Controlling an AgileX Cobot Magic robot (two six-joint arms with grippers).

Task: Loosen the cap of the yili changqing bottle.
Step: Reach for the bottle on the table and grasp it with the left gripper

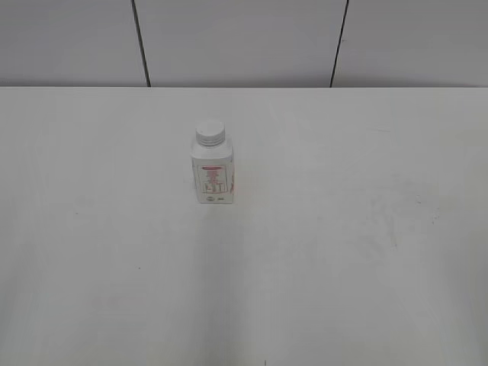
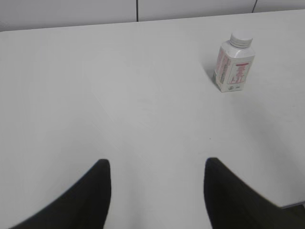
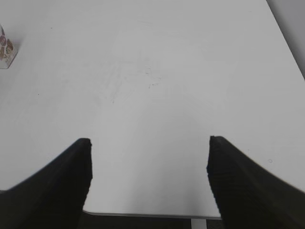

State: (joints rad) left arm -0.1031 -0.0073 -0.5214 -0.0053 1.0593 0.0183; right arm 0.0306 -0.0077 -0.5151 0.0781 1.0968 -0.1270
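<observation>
The yili changqing bottle (image 1: 212, 173) is small, white and squarish with a red-print label. It stands upright on the white table, left of centre. Its ribbed white cap (image 1: 210, 133) sits on the neck. In the left wrist view the bottle (image 2: 233, 69) and cap (image 2: 241, 39) stand far ahead at the upper right. In the right wrist view only a bottom corner of the bottle (image 3: 5, 51) shows at the left edge. My left gripper (image 2: 157, 164) is open and empty over bare table. My right gripper (image 3: 148, 143) is open and empty near the table's front edge. Neither gripper appears in the exterior view.
The white table (image 1: 343, 252) has faint scuff marks right of centre (image 3: 143, 78). A grey panelled wall (image 1: 244, 38) rises behind its far edge. The table's near edge (image 3: 147, 213) and right edge (image 3: 286, 43) show in the right wrist view.
</observation>
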